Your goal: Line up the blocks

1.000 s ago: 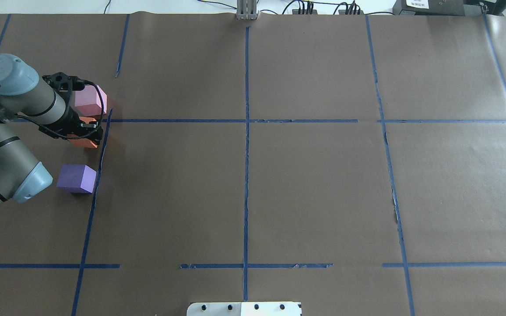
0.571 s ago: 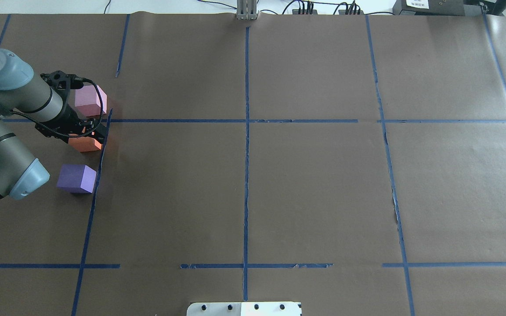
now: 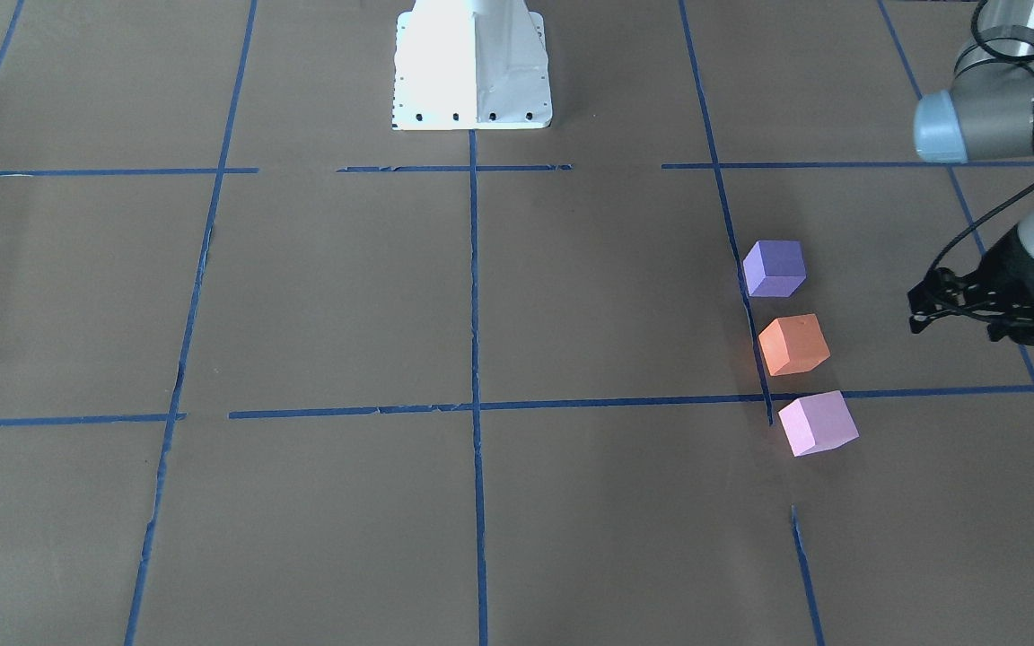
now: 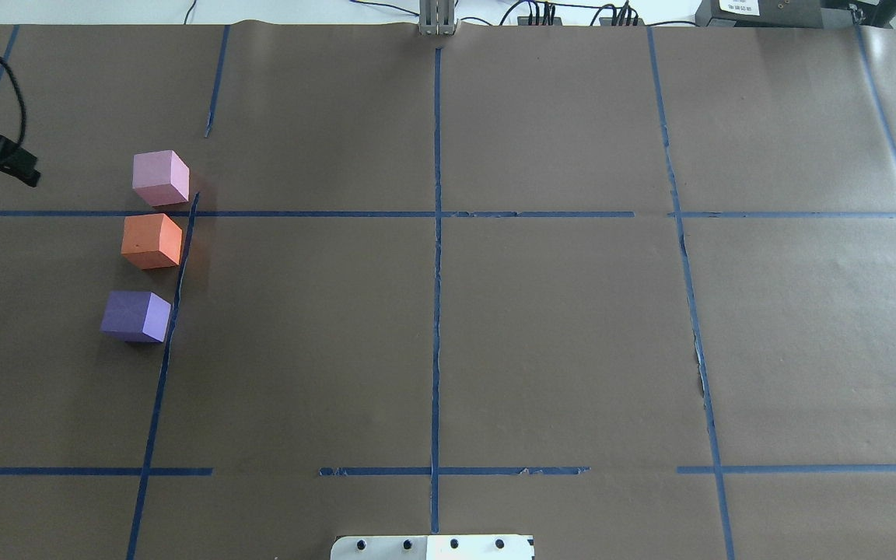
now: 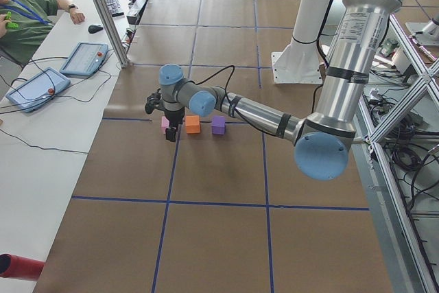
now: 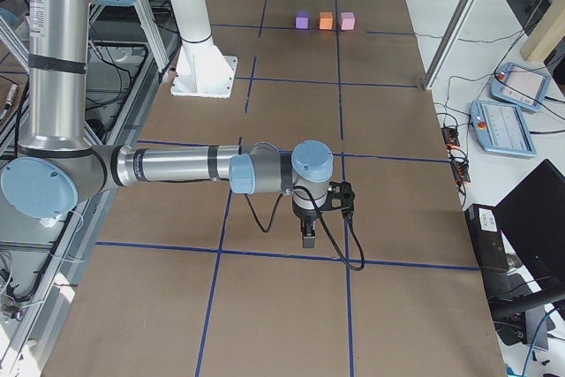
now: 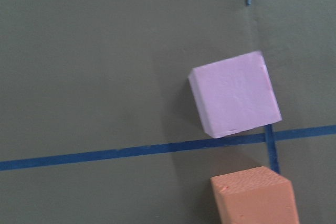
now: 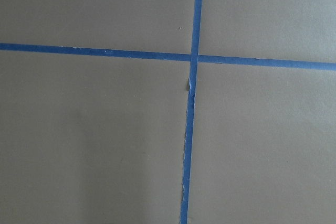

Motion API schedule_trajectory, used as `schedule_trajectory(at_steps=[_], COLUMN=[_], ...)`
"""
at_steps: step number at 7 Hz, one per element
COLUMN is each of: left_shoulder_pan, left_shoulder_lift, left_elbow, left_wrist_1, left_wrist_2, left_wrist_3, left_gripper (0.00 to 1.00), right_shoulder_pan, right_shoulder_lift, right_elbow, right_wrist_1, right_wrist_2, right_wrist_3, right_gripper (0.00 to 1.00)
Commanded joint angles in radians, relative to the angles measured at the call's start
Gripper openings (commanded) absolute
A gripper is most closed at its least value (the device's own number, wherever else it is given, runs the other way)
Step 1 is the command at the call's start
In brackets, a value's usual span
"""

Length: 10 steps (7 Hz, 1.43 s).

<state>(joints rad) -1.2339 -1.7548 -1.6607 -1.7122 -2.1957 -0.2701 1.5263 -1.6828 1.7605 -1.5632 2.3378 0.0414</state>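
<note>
Three blocks stand in a row beside a blue tape line at the table's left. In the overhead view they are the pink-lilac block (image 4: 160, 177), the orange block (image 4: 152, 240) and the violet-purple block (image 4: 135, 316). The front view shows the purple (image 3: 775, 267), orange (image 3: 793, 344) and pink (image 3: 817, 423) blocks. My left gripper (image 4: 26, 173) is empty, raised and off to the row's left. It shows small in the exterior left view (image 5: 169, 135). Its wrist view shows the pink block (image 7: 234, 100) and part of the orange block (image 7: 254, 195). My right gripper (image 6: 306, 237) hangs far away; I cannot tell its state.
Blue tape lines (image 4: 436, 311) divide the brown paper table into squares. The white robot base (image 3: 472, 72) stands at the middle of the near edge. The right wrist view shows a tape crossing (image 8: 193, 59). A side desk with tablets (image 5: 82, 60) runs along the far edge.
My left gripper has let go of the orange block, risen and swung left to the overhead view's edge. The orange block stays between the pink and purple blocks.
</note>
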Motion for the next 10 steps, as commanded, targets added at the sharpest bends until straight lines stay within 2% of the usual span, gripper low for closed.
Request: schedule_trajectory(at_steps=[1,2,3,4,10], left_shoulder_pan=[-0.215,-0.266,-0.304,-0.305,-0.303], left_shoulder_lift=[0.085,0.131,0.161,0.176,0.198], left_elbow=[0.069,0.097,0.104,0.104,0.096], left_wrist_1=[0.026,0.025,0.026,0.025,0.017], left_wrist_2=[-0.002,-0.013,-0.126,-0.186,-0.176], left_wrist_3=[0.440,0.445,0.443,0.443,0.447], left_gripper=[1.00,1.00,1.00,1.00,1.00], right_shoulder_pan=[0.000,0.000,0.000,0.000,0.000], right_shoulder_lift=[0.000,0.000,0.000,0.000,0.000], right_elbow=[0.000,-0.001,-0.001,0.000,-0.001], right_wrist_1=[0.000,0.000,0.000,0.000,0.000], right_wrist_2=[0.000,0.000,0.000,0.000,0.000], right_wrist_3=[0.000,0.000,0.000,0.000,0.000], right_gripper=[1.00,1.00,1.00,1.00,1.00])
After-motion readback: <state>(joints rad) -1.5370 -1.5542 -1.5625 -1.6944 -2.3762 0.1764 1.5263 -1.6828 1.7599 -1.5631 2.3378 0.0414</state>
